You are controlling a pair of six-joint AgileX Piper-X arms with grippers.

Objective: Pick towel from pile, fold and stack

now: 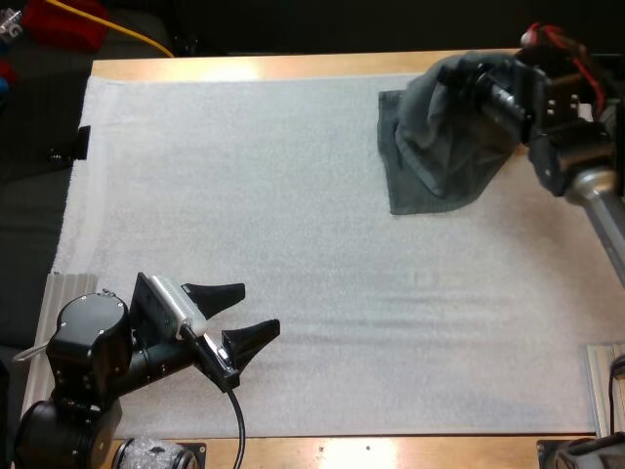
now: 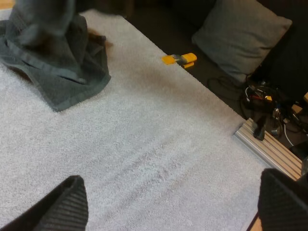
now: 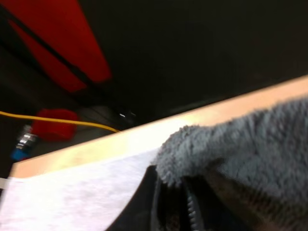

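A dark grey-green towel (image 1: 435, 147) hangs at the far right of the white mat (image 1: 293, 244), its upper part lifted and its lower edge resting on the mat. My right gripper (image 1: 461, 80) is shut on the towel's top edge; in the right wrist view the towel (image 3: 250, 144) bulges over the black fingers (image 3: 159, 202). My left gripper (image 1: 237, 313) stands open high over the mat's near left part, nothing between its fingers. From the left wrist view the towel (image 2: 53, 62) hangs far ahead, beyond the two spread fingertips (image 2: 62, 202).
Bare wood of the table (image 1: 293, 66) runs along the far side. A grey cushion (image 2: 240, 33), a small orange object (image 2: 179, 59) and cables lie off the mat's right side. An aluminium rail (image 2: 269, 149) borders the mat there.
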